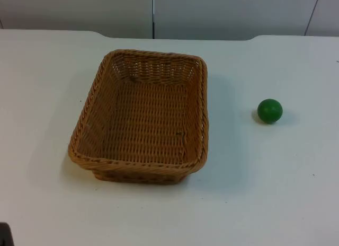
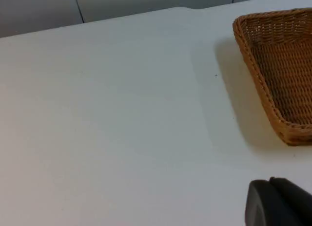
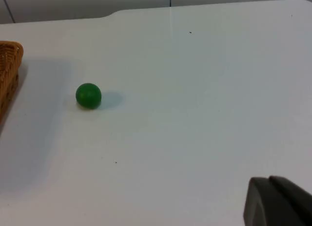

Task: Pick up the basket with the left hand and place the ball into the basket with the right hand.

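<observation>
A rectangular brown wicker basket [image 1: 204, 113] stands on the white table, left of centre, and its woven floor is bare. A small green ball [image 1: 270, 111] rests on the table to the basket's right, about a hand's width away. My left gripper [image 2: 280, 204] hovers over the table well short of the basket's rim [image 2: 253, 60] and touches nothing. My right gripper [image 3: 278, 201] hangs back from the ball [image 3: 88, 95], with a stretch of table between them. One corner of the basket [image 3: 9, 65] shows to the left of the ball.
The grey partition wall [image 1: 153, 12] closes off the table's far edge. A small dark shape [image 1: 4, 235] sits at the front left corner of the top view. White table top [image 1: 265, 193] surrounds the basket and the ball.
</observation>
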Motion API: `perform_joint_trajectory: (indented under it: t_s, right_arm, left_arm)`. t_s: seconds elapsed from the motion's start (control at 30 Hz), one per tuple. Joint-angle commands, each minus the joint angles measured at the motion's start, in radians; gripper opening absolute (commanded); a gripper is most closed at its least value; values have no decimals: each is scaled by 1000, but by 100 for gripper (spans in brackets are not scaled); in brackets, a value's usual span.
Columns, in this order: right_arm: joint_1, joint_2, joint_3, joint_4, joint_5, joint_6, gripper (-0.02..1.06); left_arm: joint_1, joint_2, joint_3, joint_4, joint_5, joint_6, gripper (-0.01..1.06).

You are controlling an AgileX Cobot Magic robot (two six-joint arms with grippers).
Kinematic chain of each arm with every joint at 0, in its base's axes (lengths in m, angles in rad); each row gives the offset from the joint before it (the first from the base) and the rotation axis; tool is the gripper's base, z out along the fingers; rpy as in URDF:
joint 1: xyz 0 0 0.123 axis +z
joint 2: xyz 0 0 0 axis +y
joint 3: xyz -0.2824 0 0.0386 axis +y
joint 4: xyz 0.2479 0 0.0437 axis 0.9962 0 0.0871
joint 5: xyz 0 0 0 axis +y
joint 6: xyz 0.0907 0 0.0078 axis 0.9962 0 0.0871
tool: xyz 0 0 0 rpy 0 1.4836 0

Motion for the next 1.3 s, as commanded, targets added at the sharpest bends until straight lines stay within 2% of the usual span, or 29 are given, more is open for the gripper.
perform_joint_trajectory:
  t_s: [0.0,0.13,0.17,0.3,0.33,0.43,0.47,0.63,0.67,0.8,0.83,0.9,0.97,1.17,1.23,1.27]
  right_arm:
    - [1,-4,3,-4,-2,0,0]
    - [1,-4,3,-4,-2,0,0]
    - [1,-4,3,-4,-2,0,0]
    - [1,-4,3,-4,-2,0,0]
    - [1,-4,3,-4,-2,0,0]
    - [1,-4,3,-4,-2,0,0]
    - [1,-4,3,-4,-2,0,0]
    - [1,-4,3,-4,-2,0,0]
    - [1,-4,3,-4,-2,0,0]
    - [1,-4,3,-4,-2,0,0]
    - [1,-4,3,-4,-2,0,0]
    - [1,-4,3,-4,-2,0,0]
    - [1,-4,3,-4,-2,0,0]
    - [1,-4,3,-4,-2,0,0]
    - [1,-4,3,-4,-2,0,0]
    - [1,-4,3,-4,-2,0,0]
  left_arm:
    - [0,-4,-1,-9,-14,-3,0]
    - [0,199,-127,-173,-20,41,0]
    - [0,199,-127,-173,-20,41,0]
    - [0,540,-256,-289,16,102,0]
    - [0,540,-256,-289,16,102,0]
    - [0,833,-301,-446,26,236,0]
    - [0,833,-301,-446,26,236,0]
    - [-13,1183,-329,-611,-46,390,0]
    - [-13,1183,-329,-611,-46,390,0]
    - [-89,1363,-371,-608,-169,412,0]
    - [-89,1363,-371,-608,-169,412,0]
    - [-160,1445,-414,-586,-276,417,1]
    - [-199,1510,-470,-548,-334,419,1]
    - [-215,1643,-588,-448,-362,400,3]
    - [-215,1703,-644,-400,-371,378,15]
    - [-215,1735,-675,-389,-383,376,31]
